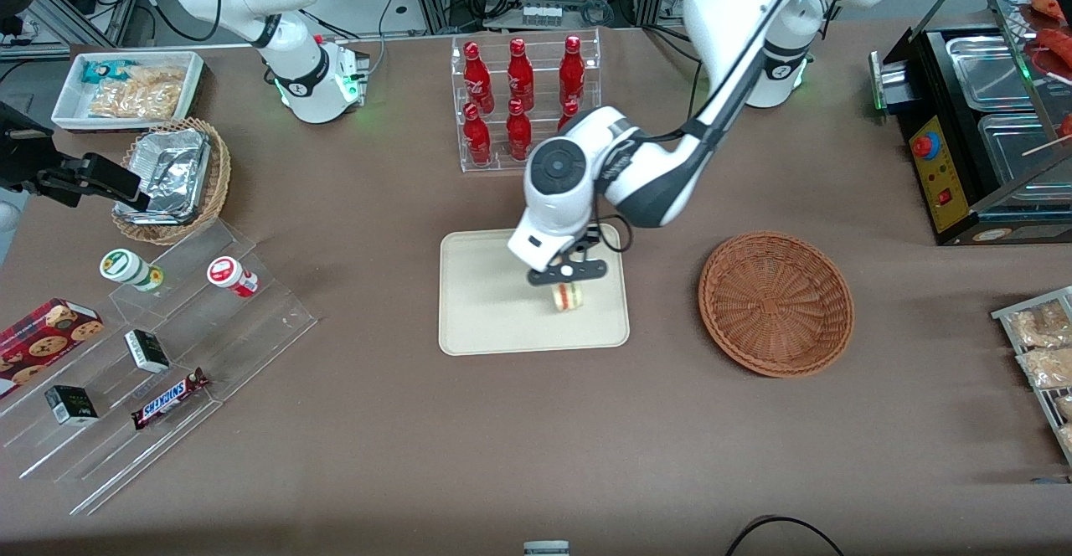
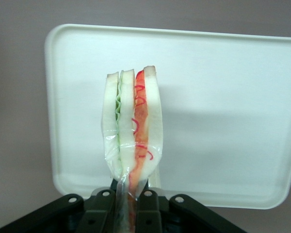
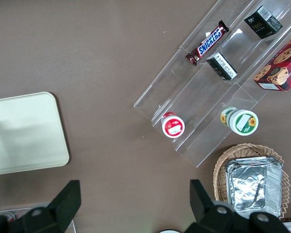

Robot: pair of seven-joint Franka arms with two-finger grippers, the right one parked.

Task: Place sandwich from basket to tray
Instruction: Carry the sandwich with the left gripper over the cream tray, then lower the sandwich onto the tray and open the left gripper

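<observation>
My left gripper (image 1: 567, 285) is over the cream-beige tray (image 1: 477, 321) and is shut on the sandwich (image 1: 569, 296), a plastic-wrapped wedge of white bread with red-orange and green filling. In the left wrist view the sandwich (image 2: 132, 131) sticks out from between the black fingers (image 2: 103, 206) above the tray (image 2: 223, 121). I cannot tell whether it touches the tray. The reddish-brown wicker basket (image 1: 776, 301) sits beside the tray toward the working arm's end of the table and holds nothing.
A clear rack of red bottles (image 1: 523, 102) stands farther from the front camera than the tray. A tiered clear stand with snacks (image 1: 142, 355), a tan basket with foil containers (image 1: 172, 179) and a white bin (image 1: 130, 91) lie toward the parked arm's end.
</observation>
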